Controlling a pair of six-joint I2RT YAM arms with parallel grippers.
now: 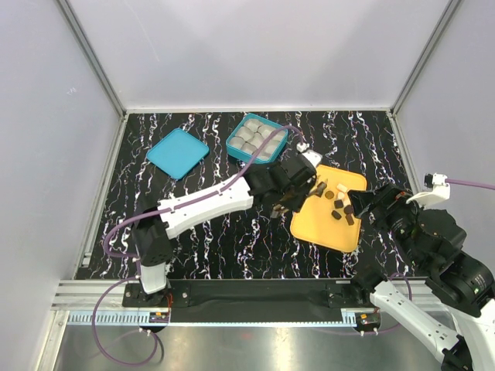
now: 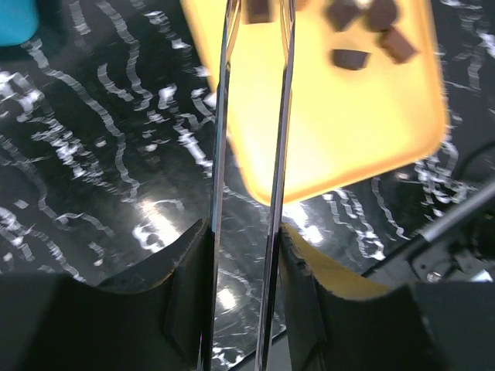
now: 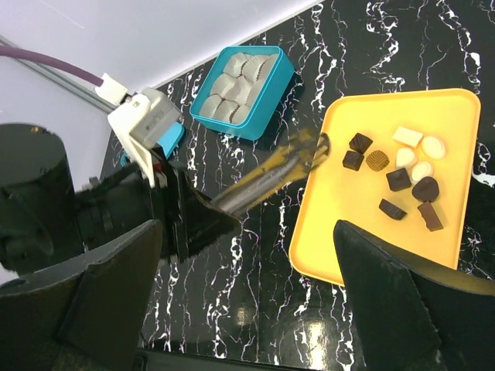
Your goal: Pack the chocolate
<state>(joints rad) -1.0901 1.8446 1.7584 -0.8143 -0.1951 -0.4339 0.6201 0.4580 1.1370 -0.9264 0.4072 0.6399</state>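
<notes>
Several chocolate pieces (image 1: pixel 340 207), dark brown and pale cream, lie on the yellow tray (image 1: pixel 325 228). My left gripper (image 1: pixel 294 193) is shut on metal tongs (image 1: pixel 313 190) that reach over the tray's left edge. In the left wrist view the gripper (image 2: pixel 246 247) clamps the two tong blades (image 2: pixel 220 154), and a dark piece (image 2: pixel 259 9) shows between their tips; I cannot tell whether it is gripped. Other pieces (image 2: pixel 352 58) lie beyond. My right gripper (image 3: pixel 249 228) is open and empty, high above the table, looking down on the tray (image 3: pixel 348 224) and chocolates (image 3: pixel 398 179).
A teal box (image 1: pixel 257 139) holding several grey paper cups stands at the back, left of the tray. Its teal lid (image 1: pixel 177 152) lies further left. The table is black marble-patterned. Grey walls close in the back and both sides.
</notes>
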